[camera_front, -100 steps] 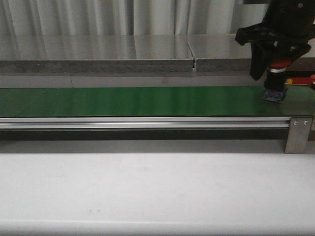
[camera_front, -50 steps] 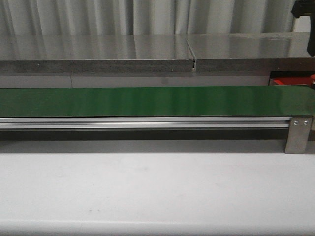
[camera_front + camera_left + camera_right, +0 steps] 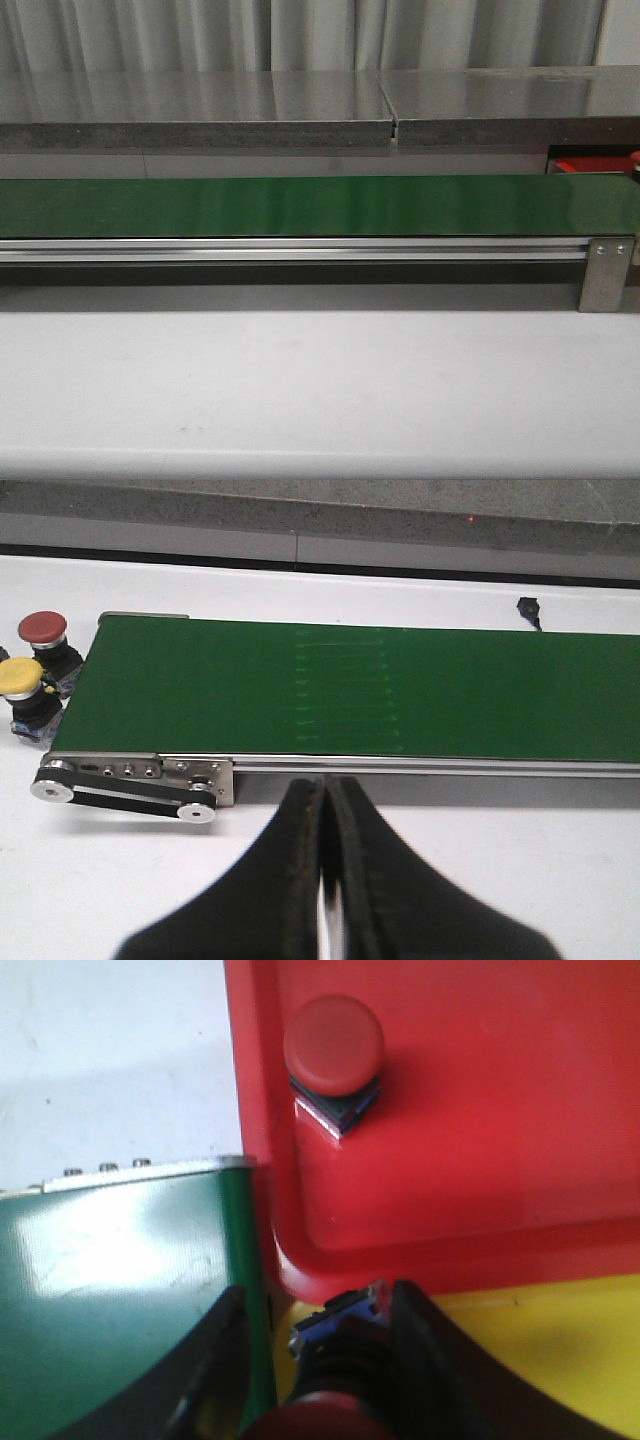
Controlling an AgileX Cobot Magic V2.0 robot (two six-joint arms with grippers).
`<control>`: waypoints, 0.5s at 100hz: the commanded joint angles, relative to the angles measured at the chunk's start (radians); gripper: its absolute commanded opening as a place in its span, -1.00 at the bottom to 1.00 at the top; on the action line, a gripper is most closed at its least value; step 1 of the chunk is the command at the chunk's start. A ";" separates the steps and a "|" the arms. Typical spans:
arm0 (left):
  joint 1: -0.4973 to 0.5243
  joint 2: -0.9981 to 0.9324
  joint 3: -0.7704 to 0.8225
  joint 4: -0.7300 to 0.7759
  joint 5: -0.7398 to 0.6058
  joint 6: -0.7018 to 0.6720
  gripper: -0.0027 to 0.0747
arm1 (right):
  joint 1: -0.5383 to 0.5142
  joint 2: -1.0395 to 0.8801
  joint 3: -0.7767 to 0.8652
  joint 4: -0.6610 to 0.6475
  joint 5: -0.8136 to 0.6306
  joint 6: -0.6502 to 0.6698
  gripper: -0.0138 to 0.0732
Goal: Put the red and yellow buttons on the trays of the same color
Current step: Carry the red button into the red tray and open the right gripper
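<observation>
R gripper [image 3: 315,1360] is clamped on a red button [image 3: 325,1415], red cap nearest the wrist cam, blue base between the fingers. It hangs over the seam where the red tray [image 3: 480,1130] meets the yellow tray [image 3: 520,1350], just beside the end of the green conveyor belt [image 3: 110,1300]. One red button [image 3: 334,1055] already sits upright in the red tray.

So the step in hand looks like carry-and-place: button's picked, not yet set down. Next move, I'd say, needs the gripper shifted further over the red tray, clear of the rim and of the button already there, then lowered & opened. Releasing where it hangs risks a drop on the yellow side or on the lip.

L gripper [image 3: 322,880] is closed tight w/ nothing in it, hovering over the white desk [image 3: 500,880] near the belt's far end. Two more wait there beside the belt: a red button [image 3: 43,628] and a yellow button [image 3: 20,676], close together.

Front cam shows only bare belt, no arms.
</observation>
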 commanded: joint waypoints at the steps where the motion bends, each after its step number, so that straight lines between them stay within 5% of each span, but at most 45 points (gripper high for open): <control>1: -0.008 0.000 -0.027 -0.008 -0.066 -0.010 -0.98 | -0.004 -0.008 -0.071 0.024 -0.056 0.001 -0.30; 50: -0.008 0.000 -0.027 -0.008 -0.066 -0.010 -0.98 | -0.007 0.175 -0.248 0.032 -0.058 0.001 -0.30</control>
